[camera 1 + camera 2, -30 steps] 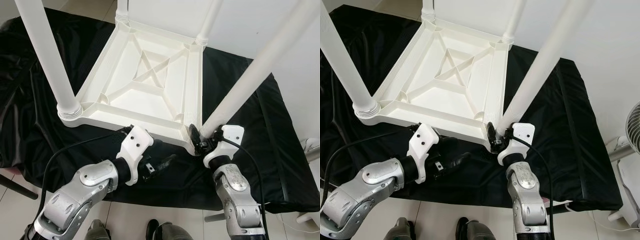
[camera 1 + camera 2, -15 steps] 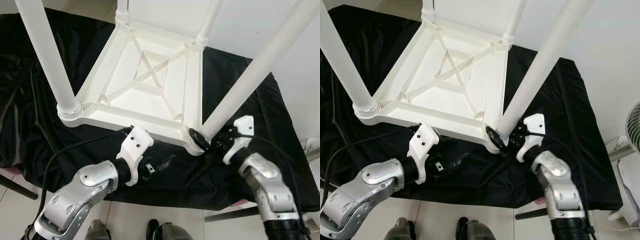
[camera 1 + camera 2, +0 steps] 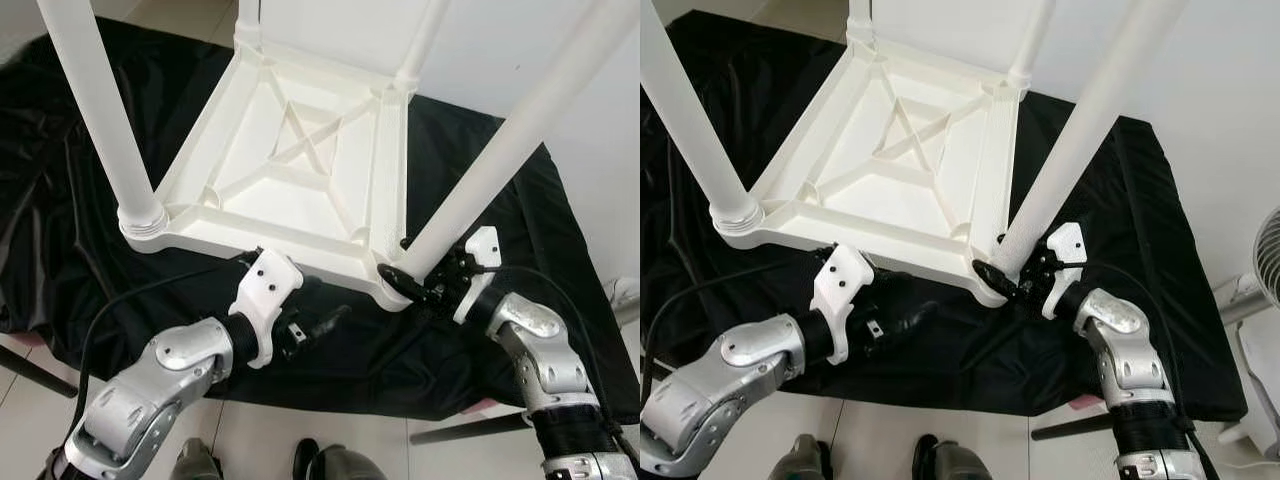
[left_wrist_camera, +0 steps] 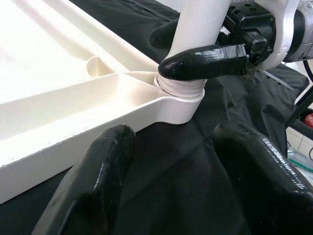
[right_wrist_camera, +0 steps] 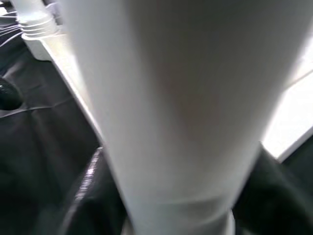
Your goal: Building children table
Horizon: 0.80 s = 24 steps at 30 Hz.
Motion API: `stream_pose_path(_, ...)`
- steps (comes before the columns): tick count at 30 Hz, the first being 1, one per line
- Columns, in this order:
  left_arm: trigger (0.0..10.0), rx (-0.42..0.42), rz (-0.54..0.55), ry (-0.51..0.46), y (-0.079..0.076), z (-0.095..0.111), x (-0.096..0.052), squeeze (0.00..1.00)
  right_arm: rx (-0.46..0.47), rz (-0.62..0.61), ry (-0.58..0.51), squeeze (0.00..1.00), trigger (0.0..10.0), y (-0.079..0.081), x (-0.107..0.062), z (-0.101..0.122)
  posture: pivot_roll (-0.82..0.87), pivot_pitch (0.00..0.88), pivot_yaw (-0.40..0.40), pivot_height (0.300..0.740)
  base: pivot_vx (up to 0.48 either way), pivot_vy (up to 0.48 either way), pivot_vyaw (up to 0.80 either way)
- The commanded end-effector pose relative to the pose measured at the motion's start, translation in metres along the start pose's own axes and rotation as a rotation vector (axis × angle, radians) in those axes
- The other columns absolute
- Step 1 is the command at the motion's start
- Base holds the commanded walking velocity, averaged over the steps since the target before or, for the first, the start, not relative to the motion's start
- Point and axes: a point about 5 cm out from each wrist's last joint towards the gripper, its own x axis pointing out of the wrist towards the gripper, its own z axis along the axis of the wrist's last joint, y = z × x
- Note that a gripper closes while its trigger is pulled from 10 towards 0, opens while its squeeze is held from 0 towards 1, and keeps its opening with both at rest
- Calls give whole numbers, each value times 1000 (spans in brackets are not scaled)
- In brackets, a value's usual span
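The left arm is reached forward from the lower left, its silver forearm bent at the elbow and its white wrist housing turned upward. The left gripper [image 3: 318,325] is held low with its two black fingers [image 4: 98,181] spread apart and nothing between them. The right arm is brought in from the lower right, the forearm angled up and inward toward the left. The right gripper [image 3: 425,283] is closed around the base of a white table leg [image 3: 500,150], one black finger [image 4: 205,61] being pressed across the near side of the leg just above its threaded collar.
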Motion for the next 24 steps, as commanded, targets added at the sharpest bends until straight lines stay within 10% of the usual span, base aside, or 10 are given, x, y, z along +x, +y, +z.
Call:
stream_pose_path(1,10000,-5,-26,6,-4,-1,1,0,19,-1,27,0,0,-2,-4,-7,139,190,-140,740,0,0,0)
stream_pose_path(8,10000,-8,-26,6,-5,-1,0,0,37,-38,18,0,0,-1,-7,-10,138,195,-139,740,0,0,0)
stream_pose_path(9,10000,-8,-27,6,-5,-1,0,0,39,-65,31,0,10000,-1,-8,-11,137,196,-142,740,0,0,0)
stream_pose_path(24,10000,-22,-44,9,-8,-2,1,0,92,-548,96,0,10000,5,-17,-21,117,208,-138,740,0,0,0)
